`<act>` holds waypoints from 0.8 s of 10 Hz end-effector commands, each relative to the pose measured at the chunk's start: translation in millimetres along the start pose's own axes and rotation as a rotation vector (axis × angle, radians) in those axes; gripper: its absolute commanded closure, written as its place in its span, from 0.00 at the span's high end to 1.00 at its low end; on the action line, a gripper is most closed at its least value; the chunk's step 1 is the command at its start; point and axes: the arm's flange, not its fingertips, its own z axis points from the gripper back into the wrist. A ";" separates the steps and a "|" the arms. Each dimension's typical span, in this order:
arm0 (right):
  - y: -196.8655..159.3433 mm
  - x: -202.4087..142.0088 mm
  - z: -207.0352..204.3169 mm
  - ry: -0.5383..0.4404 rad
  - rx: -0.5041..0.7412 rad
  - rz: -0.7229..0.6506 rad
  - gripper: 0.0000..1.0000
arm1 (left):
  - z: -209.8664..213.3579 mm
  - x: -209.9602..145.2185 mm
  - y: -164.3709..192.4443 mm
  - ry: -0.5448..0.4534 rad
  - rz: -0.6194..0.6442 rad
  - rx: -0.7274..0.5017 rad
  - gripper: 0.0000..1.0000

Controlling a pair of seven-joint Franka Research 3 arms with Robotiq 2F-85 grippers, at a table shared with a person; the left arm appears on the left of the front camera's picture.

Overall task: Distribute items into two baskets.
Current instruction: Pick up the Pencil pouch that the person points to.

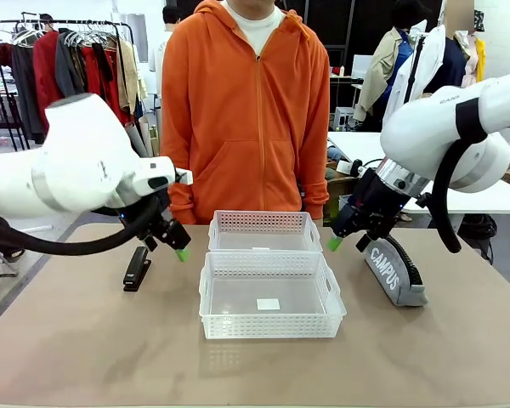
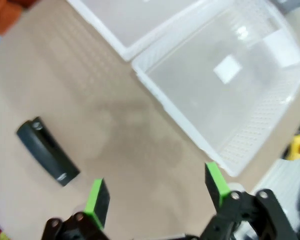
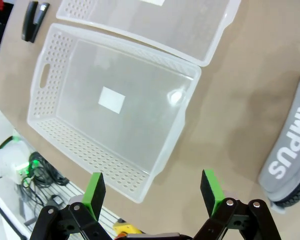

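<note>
- Your left pincer (image 2: 157,187) gapes wide, empty; the stapler (image 2: 47,152) lies just beyond it.
- Your right pincer (image 3: 152,187) is wide too; the pencil case (image 3: 290,145) (white "CAMPUS" lettering) lies beside it.

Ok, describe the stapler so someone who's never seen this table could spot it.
Start at the brown table and find the two white lattice baskets in its middle. On the robot's left of them, apart from both, lies the stapler. It is small, black and slim, unlike the longer grey pencil case lettered CAMPUS on the other side.
</note>
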 end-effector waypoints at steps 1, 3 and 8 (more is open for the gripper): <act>-5.4 14.9 3.1 -0.008 0.130 -0.042 1.00 | 19.9 11.3 18.1 0.006 0.096 -0.200 1.00; -10.2 23.5 3.9 -0.023 0.227 -0.091 1.00 | 29.1 19.3 22.0 -0.021 0.139 -0.354 1.00; -4.7 20.3 6.4 -0.021 0.198 -0.114 1.00 | 35.1 18.3 12.9 -0.024 0.128 -0.346 1.00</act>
